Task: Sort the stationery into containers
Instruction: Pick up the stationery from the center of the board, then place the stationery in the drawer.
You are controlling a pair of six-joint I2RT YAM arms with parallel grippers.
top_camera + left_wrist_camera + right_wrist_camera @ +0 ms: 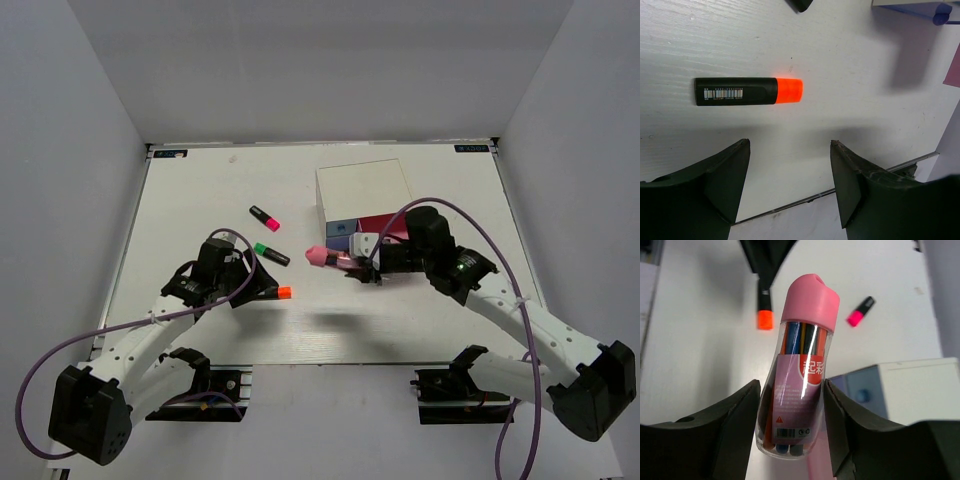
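My right gripper [347, 265] [791, 385] is shut on the pink-capped clear pen case [325, 258] [799, 370], holding it above the table just in front of the white-topped drawer box [362, 185] [912, 382]. The box's light-blue front [338, 232] [863, 392] and pink front [385, 226] face me. My left gripper [262, 285] [790, 150] is open, just short of the orange-capped highlighter [282, 293] [747, 91] lying on the table. The green-capped highlighter [270, 253] and pink-capped highlighter [265, 218] [860, 311] lie farther back. I see no grey block.
The white table [200, 190] has grey walls on three sides. Its near edge [880, 172] runs just below my left fingers. The two arm bases stand at the front edge.
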